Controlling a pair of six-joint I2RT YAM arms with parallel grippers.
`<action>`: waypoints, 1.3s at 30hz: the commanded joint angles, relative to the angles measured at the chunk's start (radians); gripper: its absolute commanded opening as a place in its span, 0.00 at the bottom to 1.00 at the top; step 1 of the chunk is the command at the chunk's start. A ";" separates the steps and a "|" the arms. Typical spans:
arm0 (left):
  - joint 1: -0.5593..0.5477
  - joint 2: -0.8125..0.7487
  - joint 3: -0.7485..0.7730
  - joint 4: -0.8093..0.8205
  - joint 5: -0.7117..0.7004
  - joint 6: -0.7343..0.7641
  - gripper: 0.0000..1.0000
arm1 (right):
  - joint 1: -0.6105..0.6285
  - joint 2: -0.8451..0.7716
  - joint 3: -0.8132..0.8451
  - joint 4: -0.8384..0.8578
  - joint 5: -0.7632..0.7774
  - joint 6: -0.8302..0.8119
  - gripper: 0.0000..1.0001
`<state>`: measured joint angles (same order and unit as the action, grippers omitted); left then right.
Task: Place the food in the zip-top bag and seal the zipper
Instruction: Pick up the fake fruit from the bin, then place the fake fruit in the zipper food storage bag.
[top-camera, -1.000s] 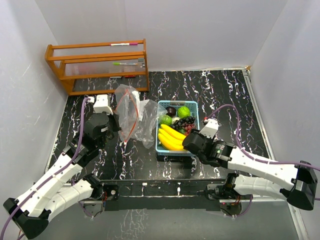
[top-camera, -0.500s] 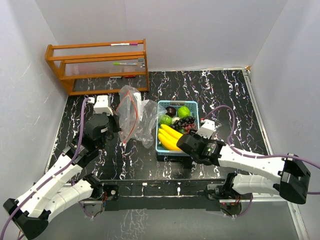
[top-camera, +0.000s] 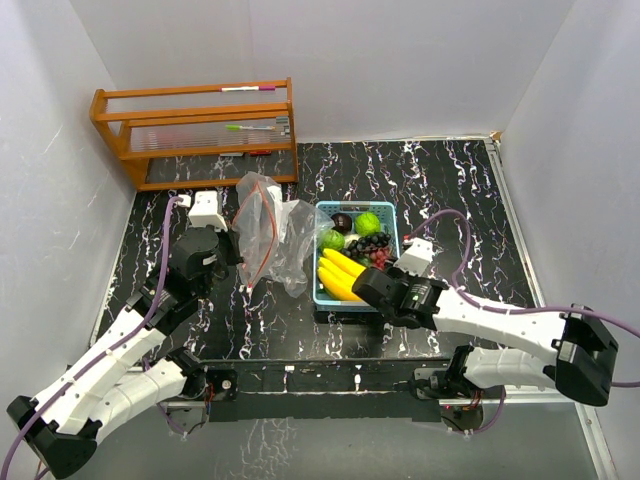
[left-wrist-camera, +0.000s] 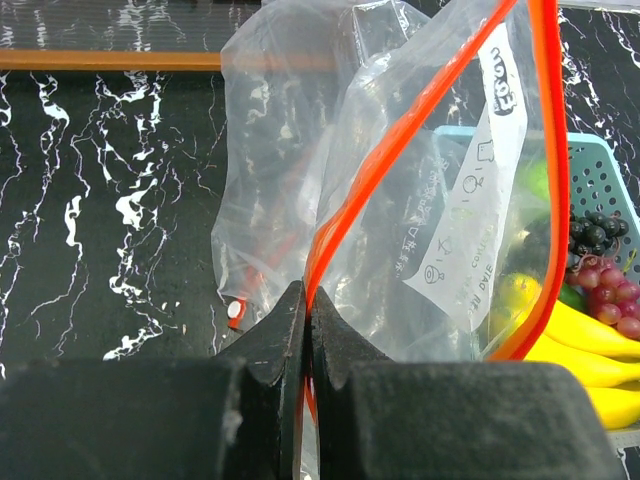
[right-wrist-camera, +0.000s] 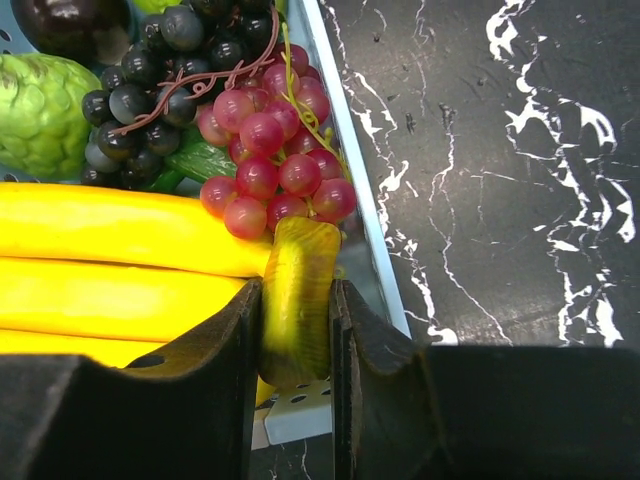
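The clear zip-top bag (top-camera: 262, 225) stands left of the blue basket (top-camera: 392, 222). My left gripper (top-camera: 234, 260) is shut on its red-orange zipper (left-wrist-camera: 400, 160), with the strip running up from between the jaws. The gripper also shows in the left wrist view (left-wrist-camera: 306, 300). In the basket lie lime-green balls (top-camera: 368, 222), a dark purple ball (top-camera: 342, 221), dark and red grapes (right-wrist-camera: 270, 150) and a bunch of yellow bananas (top-camera: 340, 278). My right gripper (right-wrist-camera: 297, 310) is at the basket's near right corner, shut on the yellow-green banana stem (right-wrist-camera: 298, 280).
A wooden rack (top-camera: 195, 130) with pens stands at the back left. More crinkled clear plastic (top-camera: 297, 255) lies between the bag mouth and the basket. White walls close in the black marbled table (top-camera: 450, 190) on three sides.
My right gripper has barely moved, but has closed on the banana stem. The left gripper and the bag have stayed put.
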<state>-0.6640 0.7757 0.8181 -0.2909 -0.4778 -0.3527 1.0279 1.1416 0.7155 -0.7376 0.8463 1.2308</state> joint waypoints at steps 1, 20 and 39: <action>0.004 -0.003 0.004 0.017 0.005 -0.008 0.00 | -0.005 -0.085 0.106 -0.071 0.071 -0.037 0.08; 0.004 0.038 0.009 0.034 0.050 -0.036 0.00 | -0.005 -0.301 0.228 0.420 -0.090 -0.514 0.08; 0.004 0.041 -0.059 0.160 0.105 -0.181 0.00 | -0.006 -0.197 0.045 1.027 -0.230 -0.258 0.08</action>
<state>-0.6640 0.8246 0.7868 -0.2054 -0.3946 -0.4637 1.0248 0.9295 0.7799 0.0666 0.6254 0.8524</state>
